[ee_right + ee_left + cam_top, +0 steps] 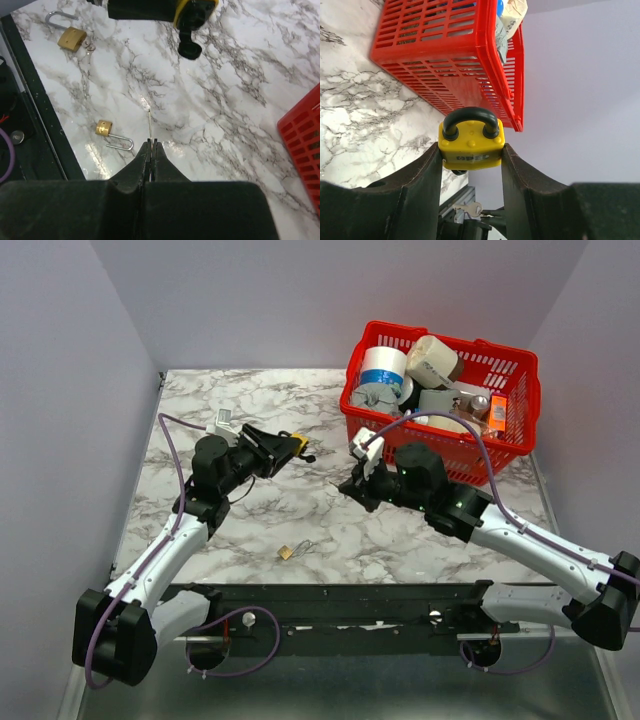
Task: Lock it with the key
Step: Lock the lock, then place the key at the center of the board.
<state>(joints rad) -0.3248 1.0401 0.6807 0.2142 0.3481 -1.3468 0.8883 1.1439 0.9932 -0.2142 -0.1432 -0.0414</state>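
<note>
Lock: the yellow padlock (471, 147) is held off the desk (260, 520) at about 10 o'clock in the top view, its shackle seated in both holes.
Left hold: the left gripper (280, 448) has its jaws clamped on the padlock's flanks, seemingly to leave its base free for entry.
Key hold: the right gripper (151, 145) has its jaws together on the key (149, 125), edge-on, tip towards the padlock and apart from it.
Around: red basket (445, 50) at 1 o'clock; brass padlock (286, 552) at 6 o'clock.
Obstruction: none seen between key tip and padlock.

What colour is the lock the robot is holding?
The padlock is yellow, with a black loop on top. The left wrist view shows it best.
</note>
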